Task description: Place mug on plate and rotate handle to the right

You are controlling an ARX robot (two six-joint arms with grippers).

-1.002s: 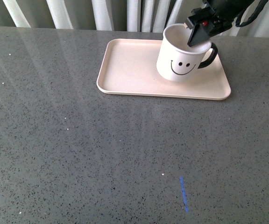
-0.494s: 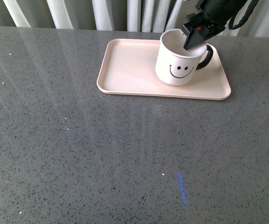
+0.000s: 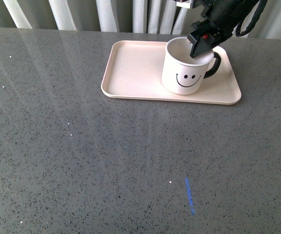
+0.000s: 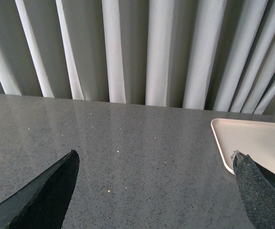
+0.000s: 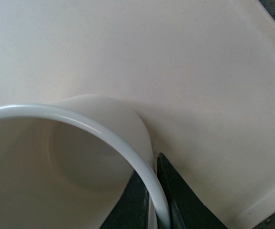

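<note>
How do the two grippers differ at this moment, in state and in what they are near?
The right gripper is pinched on the mug rim, one finger inside and one outside, above the plate. The left gripper is open, holds nothing, and hangs over bare tabletop beside the plate. Both have dark fingers.

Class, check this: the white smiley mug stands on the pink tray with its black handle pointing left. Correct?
Not quite. The front view shows the mug standing on the pink tray, but its black handle points right, not left.
</note>
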